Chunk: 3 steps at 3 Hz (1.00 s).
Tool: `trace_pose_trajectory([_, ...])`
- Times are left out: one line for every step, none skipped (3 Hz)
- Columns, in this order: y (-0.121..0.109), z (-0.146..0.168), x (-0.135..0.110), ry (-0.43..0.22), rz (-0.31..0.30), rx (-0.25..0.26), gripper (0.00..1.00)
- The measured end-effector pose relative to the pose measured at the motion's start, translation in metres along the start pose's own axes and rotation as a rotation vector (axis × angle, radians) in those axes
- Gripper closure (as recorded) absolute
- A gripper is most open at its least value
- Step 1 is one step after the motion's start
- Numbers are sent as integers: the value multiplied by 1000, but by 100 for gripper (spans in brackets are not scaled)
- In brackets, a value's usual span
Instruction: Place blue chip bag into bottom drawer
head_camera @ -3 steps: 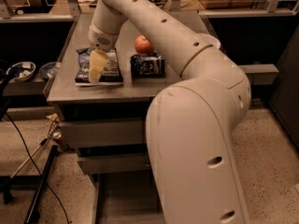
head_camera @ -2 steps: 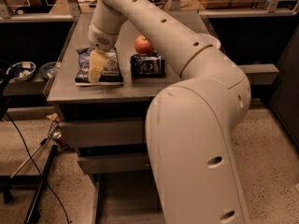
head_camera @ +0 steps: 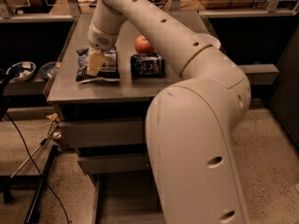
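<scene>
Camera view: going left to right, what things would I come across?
Bowl → blue chip bag, with the gripper over its left part → blue can.

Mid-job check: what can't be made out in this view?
- bottom drawer: camera view, mostly hidden by the arm, cut off by the lower edge.
- blue chip bag: the gripper over its left part covers it; contact unclear.
- blue can: label too small to read.
</scene>
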<state>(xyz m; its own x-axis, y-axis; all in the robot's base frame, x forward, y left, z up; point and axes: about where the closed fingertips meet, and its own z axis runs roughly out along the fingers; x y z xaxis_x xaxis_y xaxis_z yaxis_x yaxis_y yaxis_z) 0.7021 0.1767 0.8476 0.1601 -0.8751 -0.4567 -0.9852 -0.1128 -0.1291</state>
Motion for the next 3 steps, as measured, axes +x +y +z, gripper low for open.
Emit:
trace_pose_trajectory([0, 0, 0, 0, 0, 0, 73])
trace_pose_trajectory([0, 0, 0, 0, 0, 0, 96])
trace_pose_trajectory([0, 0, 0, 0, 0, 0, 100])
